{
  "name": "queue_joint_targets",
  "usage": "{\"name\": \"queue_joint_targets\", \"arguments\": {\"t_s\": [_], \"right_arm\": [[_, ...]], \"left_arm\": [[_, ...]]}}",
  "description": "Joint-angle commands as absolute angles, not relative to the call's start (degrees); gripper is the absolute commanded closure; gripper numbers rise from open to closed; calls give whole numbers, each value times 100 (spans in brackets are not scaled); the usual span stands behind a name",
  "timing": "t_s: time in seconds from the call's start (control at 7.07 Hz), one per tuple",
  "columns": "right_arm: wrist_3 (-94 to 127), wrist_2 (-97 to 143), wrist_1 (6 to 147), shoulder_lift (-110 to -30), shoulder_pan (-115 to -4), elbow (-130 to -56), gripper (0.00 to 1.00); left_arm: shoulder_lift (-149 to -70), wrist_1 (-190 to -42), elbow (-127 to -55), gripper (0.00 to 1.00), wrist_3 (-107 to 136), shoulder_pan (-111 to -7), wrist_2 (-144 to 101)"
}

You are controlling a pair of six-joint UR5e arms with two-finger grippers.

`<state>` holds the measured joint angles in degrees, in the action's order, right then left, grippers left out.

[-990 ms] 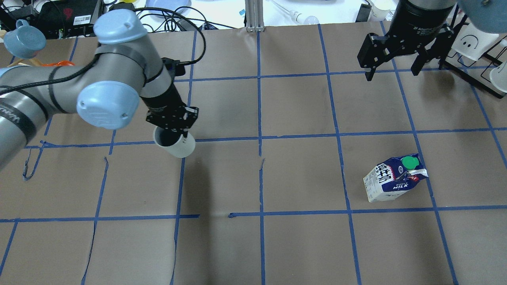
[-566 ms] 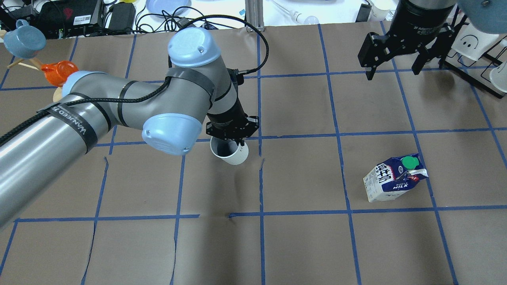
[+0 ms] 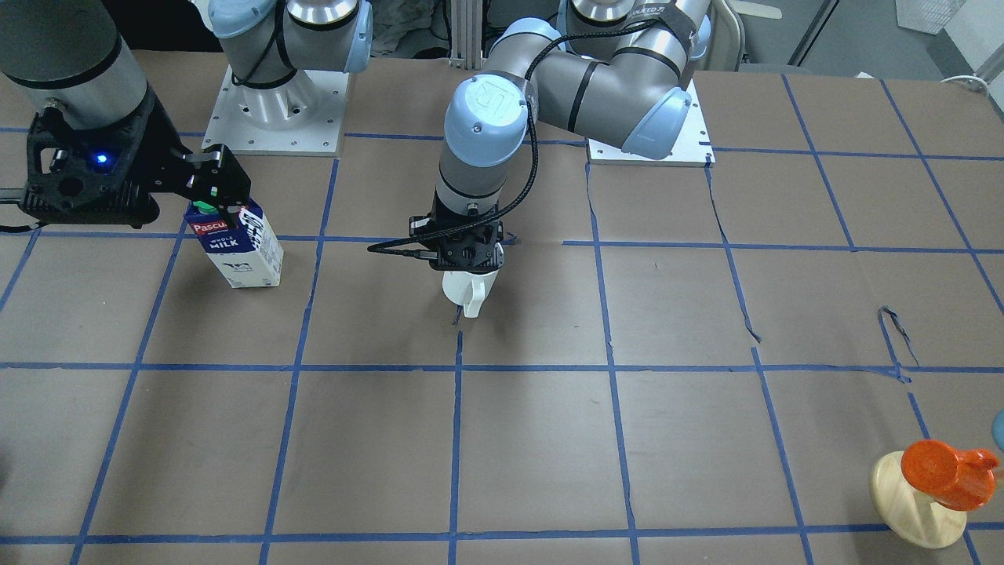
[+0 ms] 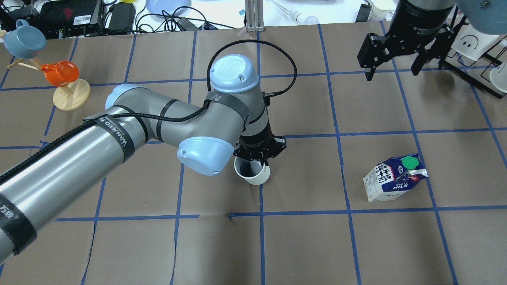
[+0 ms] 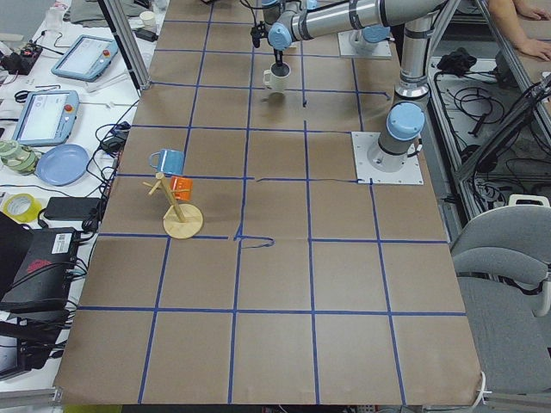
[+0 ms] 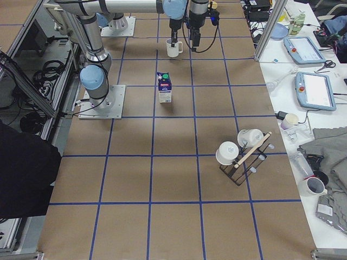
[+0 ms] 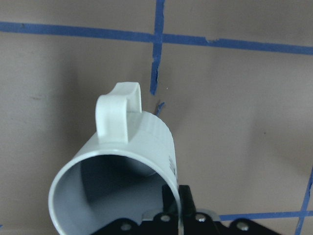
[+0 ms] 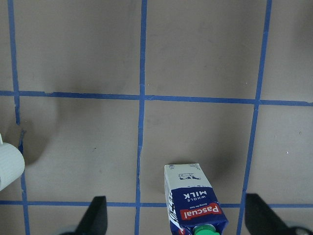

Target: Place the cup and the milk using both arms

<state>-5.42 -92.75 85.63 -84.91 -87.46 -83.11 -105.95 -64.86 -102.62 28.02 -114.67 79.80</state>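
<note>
White cup [image 4: 252,173] had swung from 9 o'clock to the middle of the surface [image 4: 301,237] — my left tool [image 4: 257,160] pinching its rim — so I judged set-down near. The milk [image 4: 392,180] stood untouched at 3 o'clock; right tool [image 4: 392,73] hung spread, well apart.

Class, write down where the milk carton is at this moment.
In the overhead view the milk stands upright on the right half of the table, well to the right of the cup held by the left gripper.
</note>
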Motion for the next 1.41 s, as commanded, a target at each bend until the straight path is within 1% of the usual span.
{"name": "queue_joint_targets", "arguments": {"t_s": [0.0, 0.14, 0.28, 0.42, 0.57, 0.85, 1.13, 1.27], "right_arm": [[-545, -9264, 8525, -8490, -8745, -8314, 0], [-545, -9307, 8517, -8490, -8736, -8314, 0], [-554, -9308, 8490, -8482, -8719, -8349, 0], [-571, -9308, 8499, -8490, -8719, -8419, 0], [-589, -9316, 8490, -8490, -8710, -8455, 0], [-1157, -9456, 8411, -8551, -8544, -8700, 0], [-1501, -9703, 8524, -8962, -8219, -9627, 0], [-1677, -9703, 8647, -9095, -7992, -10050, 2]], "left_arm": [[-10678, -6451, -10275, 99, 2848, -11531, 8007], [-10505, -6425, -10161, 36, 2830, -11523, 8103], [-10390, -6434, -9943, 14, 2717, -11375, 8208], [-10267, -6599, -9793, 3, 2385, -10921, 8348], [-10057, -6949, -9730, 0, 1990, -10472, 8306], [-9408, -7914, -9424, 0, 447, -9453, 8497], [-8914, -9187, -8801, 0, -175, -8800, 8640], [-8721, -9272, -8650, 0, -176, -8815, 8666]]}}
